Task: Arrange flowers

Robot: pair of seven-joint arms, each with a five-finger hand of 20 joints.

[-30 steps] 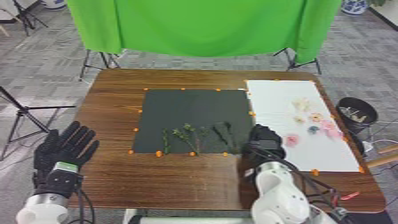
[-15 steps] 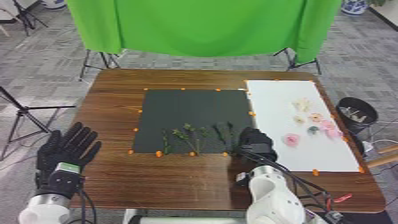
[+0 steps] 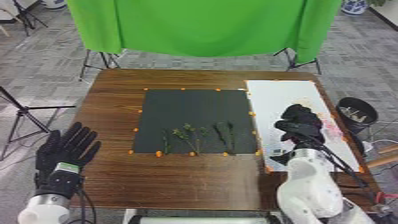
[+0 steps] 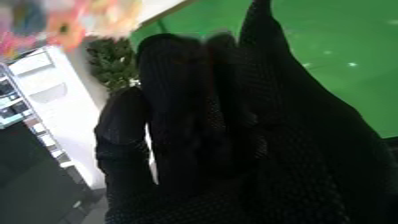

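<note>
So, from the head view: the left hand is at the left side of the brown table, unclenched, fingers spread, nothing in its grasp. The right hand is over the white sheet, partly hiding the pink flowers. Clenched, released or grasping something? I can't tell from here. Green stems lie on the near part of the black sheet, between the two hands.

Over to the right wrist view: there's the right hand's black glove up close, and its grip is still anyone's call. Beyond it come blurred pink and orange blooms, some dark green leaves and the green cloth.
</note>
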